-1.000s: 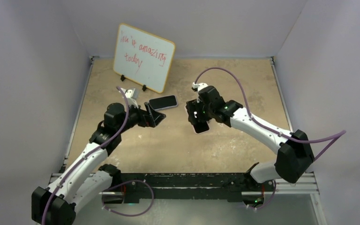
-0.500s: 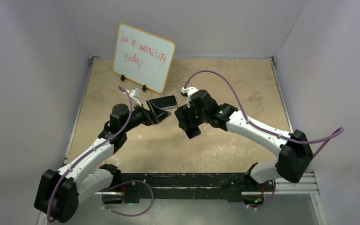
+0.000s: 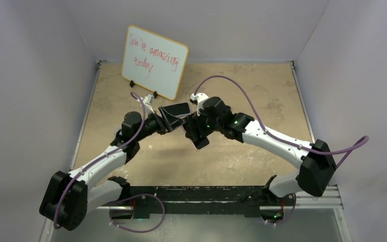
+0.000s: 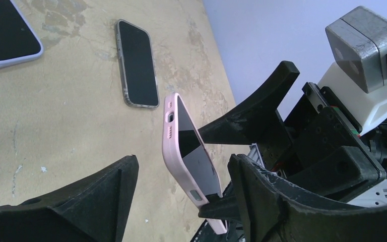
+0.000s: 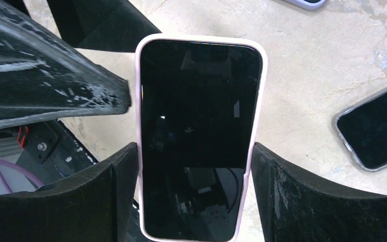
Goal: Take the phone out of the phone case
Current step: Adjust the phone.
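Surveying the desk (image 3: 262,85), we note a whiteboard (image 3: 153,60) at the rear. Right fingers (image 5: 277,191) clamp the pink phone case (image 4: 173,146) by its long edges, aloft, phone (image 5: 199,126) seated inside. Left fingers (image 4: 106,196) stand spread astride its free end. Another phone (image 4: 137,63) lies flat on the desk nearby.

each arm is built of glossy white link shells between chunky black joint housings, the left arm (image 3: 101,162) and the right arm (image 3: 277,141) alike. a thin purple cable (image 3: 216,77) runs in a loose loop along each one. the left gripper (image 4: 184,164) and right gripper (image 5: 194,151) have matte black, wedge-shaped fingers (image 5: 302,201) with a grainy surface, one of them smeared whitish. the wrist camera (image 4: 365,45) is a grey cube on a white bracket.
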Available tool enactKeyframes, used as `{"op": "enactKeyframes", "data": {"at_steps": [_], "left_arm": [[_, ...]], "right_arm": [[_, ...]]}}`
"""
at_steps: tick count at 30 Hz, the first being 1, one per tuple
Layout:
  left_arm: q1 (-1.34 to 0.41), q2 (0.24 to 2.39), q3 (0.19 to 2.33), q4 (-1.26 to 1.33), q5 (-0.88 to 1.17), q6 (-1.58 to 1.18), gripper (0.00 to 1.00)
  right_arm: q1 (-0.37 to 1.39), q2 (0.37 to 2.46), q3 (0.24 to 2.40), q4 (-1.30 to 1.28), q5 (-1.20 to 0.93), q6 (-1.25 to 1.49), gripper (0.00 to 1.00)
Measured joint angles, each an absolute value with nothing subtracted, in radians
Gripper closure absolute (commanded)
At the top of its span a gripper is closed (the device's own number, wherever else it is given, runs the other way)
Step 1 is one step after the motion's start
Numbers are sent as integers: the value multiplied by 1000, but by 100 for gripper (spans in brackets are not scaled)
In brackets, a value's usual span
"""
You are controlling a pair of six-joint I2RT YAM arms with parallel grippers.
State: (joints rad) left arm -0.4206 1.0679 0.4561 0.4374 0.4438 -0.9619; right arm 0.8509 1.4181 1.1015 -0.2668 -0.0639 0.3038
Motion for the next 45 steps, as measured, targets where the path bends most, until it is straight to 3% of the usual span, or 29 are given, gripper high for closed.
{"op": "enactKeyframes", "data": {"at_steps": [19, 23, 26, 35, 45], "left_arm": [[-474, 1096, 413, 516, 409, -1012, 69], [-475, 1099, 410, 515, 394, -1014, 82], [-475, 1100, 410, 522, 389, -1023, 100], [-477, 1100, 410, 538, 389, -1037, 100], [-389, 1084, 339, 614, 464, -1108, 100]], "right_arm": [[905, 1446, 1107, -207, -36, 300, 67], [912, 1454, 1107, -202, -19, 296, 63], [912, 1454, 1107, -199, -9, 293, 58], [915, 1434, 1095, -192, -2, 299, 27], [859, 1253, 965, -70, -54, 369, 21]]}}
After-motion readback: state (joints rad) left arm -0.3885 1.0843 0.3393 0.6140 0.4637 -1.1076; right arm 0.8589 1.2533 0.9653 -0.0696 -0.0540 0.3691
